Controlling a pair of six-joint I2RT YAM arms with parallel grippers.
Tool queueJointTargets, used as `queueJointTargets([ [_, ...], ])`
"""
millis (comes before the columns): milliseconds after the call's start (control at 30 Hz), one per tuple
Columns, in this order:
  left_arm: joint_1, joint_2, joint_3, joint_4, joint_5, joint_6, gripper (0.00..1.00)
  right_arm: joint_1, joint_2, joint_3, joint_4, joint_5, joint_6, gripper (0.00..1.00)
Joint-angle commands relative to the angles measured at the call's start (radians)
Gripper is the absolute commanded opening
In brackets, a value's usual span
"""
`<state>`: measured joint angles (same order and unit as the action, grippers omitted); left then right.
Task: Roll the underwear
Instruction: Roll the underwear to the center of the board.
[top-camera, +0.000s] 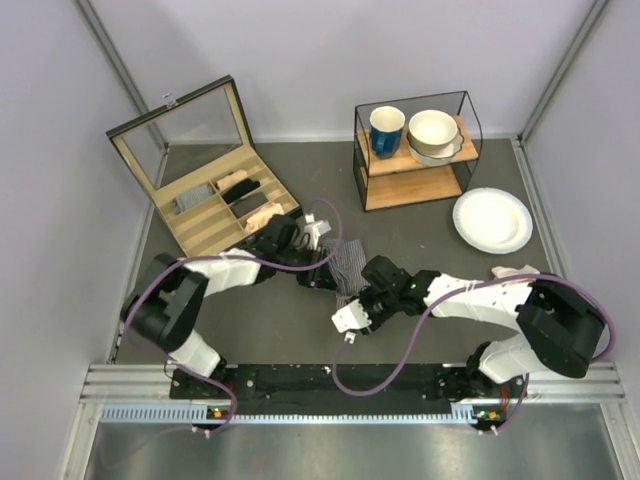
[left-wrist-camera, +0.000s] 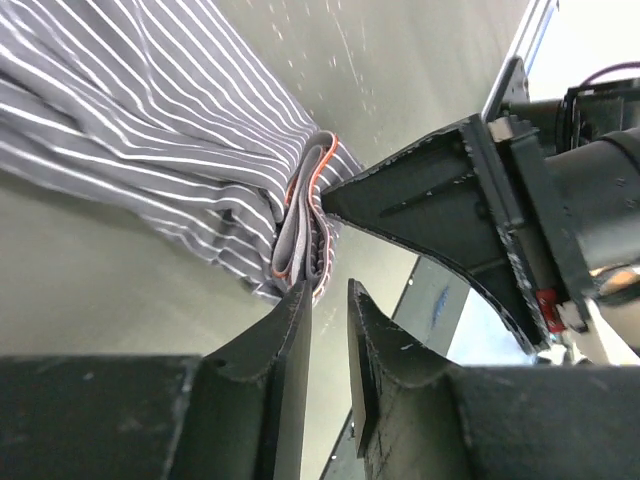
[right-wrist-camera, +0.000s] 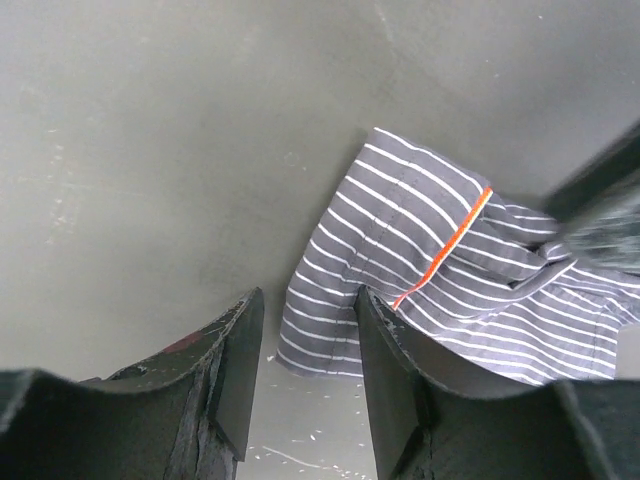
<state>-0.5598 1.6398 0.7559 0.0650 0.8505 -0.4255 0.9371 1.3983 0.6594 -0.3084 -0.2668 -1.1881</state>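
Right wrist: underwear (right-wrist-camera: 440, 270) corner beyond gripper (right-wrist-camera: 310, 305)

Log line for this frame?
underwear: partly folded, not rolled | left gripper: above folded edge, not gripping | right gripper: open, near corner

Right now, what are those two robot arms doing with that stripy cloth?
Both arms are working on the grey striped underwear, which lies in the middle of the table. The left gripper is a little above a folded edge with orange trim. Its jaws are nearly together, but they do not pinch the cloth. The right gripper is open, with a corner of the cloth just ahead of its fingers. The underwear looks bunched and partly folded, not yet a neat roll.
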Motion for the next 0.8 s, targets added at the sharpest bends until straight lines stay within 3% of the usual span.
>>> queueJointTargets([
  [0, 0.057, -0.152, -0.065, 0.050, -0.093, 0.071, 0.26, -0.041, 0.064, -0.001, -0.067, 0.060, 0.065, 0.41],
  [233, 0.078, -0.433, -0.171, 0.081, -0.220, 0.116, 0.26, -0.098, 0.113, 0.037, -0.107, 0.009, 0.117, 0.31],
  [433, 0.077, -0.782, -0.369, 0.283, -0.293, 0.177, 0.30, -0.175, 0.151, 0.123, -0.233, -0.135, 0.179, 0.21],
  [467, 0.077, -0.828, -0.426, 0.314, -0.318, 0.185, 0.43, -0.187, 0.168, 0.149, -0.260, -0.158, 0.188, 0.21],
  [567, 0.077, -0.983, -0.533, 0.430, -0.425, 0.150, 0.67, -0.227, 0.215, 0.204, -0.345, -0.224, 0.209, 0.17],
  [600, 0.077, -1.036, -0.556, 0.478, -0.444, 0.142, 0.79, -0.236, 0.228, 0.216, -0.365, -0.239, 0.212, 0.15],
  [633, 0.077, -1.055, -0.575, 0.498, -0.450, 0.139, 0.81, -0.250, 0.241, 0.232, -0.388, -0.264, 0.220, 0.14],
  [767, 0.051, -1.097, -0.653, 0.619, -0.258, 0.230, 0.80, -0.290, 0.309, 0.322, -0.533, -0.350, 0.234, 0.11],
])
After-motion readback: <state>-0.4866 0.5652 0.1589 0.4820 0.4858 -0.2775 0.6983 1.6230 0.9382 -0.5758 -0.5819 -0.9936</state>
